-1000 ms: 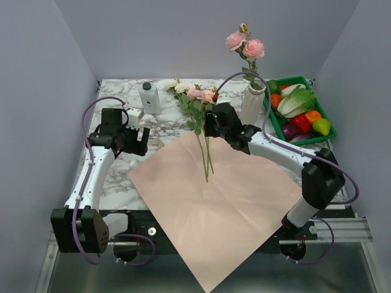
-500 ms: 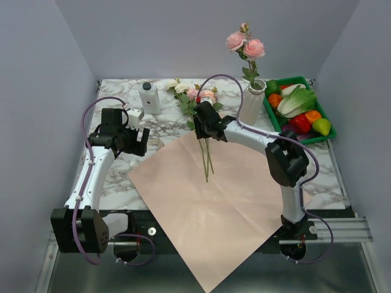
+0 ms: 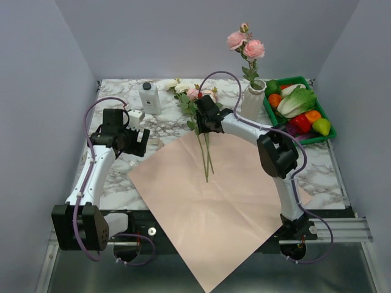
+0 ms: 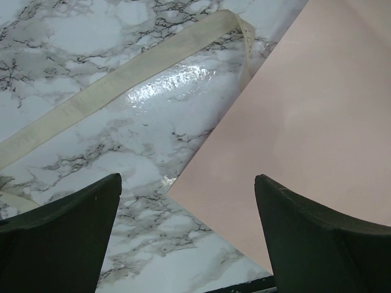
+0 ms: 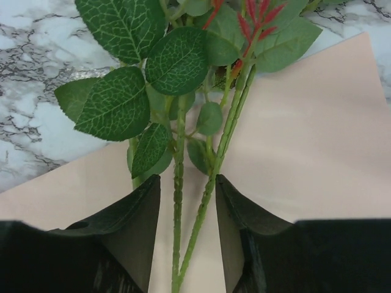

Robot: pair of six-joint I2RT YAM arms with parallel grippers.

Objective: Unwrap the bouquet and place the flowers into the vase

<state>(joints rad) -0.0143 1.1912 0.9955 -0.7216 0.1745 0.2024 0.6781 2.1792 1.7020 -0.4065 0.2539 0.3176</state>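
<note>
The pale pink wrapping paper (image 3: 220, 201) lies spread flat on the table. Loose flowers (image 3: 197, 101) lie at its far edge, their green stems (image 3: 205, 155) running onto the sheet. The white ribbed vase (image 3: 252, 102) stands at the back right and holds two pink roses (image 3: 245, 44). My right gripper (image 3: 201, 124) is low over the lying stems. In the right wrist view the right gripper (image 5: 188, 178) is open and narrow, straddling two stems (image 5: 178, 201) just below the leaves (image 5: 174, 61), with gaps still showing. My left gripper (image 3: 137, 141) hangs wide open over the paper's left corner (image 4: 293, 122).
A cream ribbon (image 4: 122, 79) lies loose on the marble (image 4: 91, 30) by the left gripper. A white capped bottle (image 3: 149, 97) stands at the back left. A green tray (image 3: 292, 79) of vegetables sits right of the vase. Grey walls close in three sides.
My right arm has lowered its gripper over the lying stems, and its jaws have narrowed. The left arm has stayed still.
</note>
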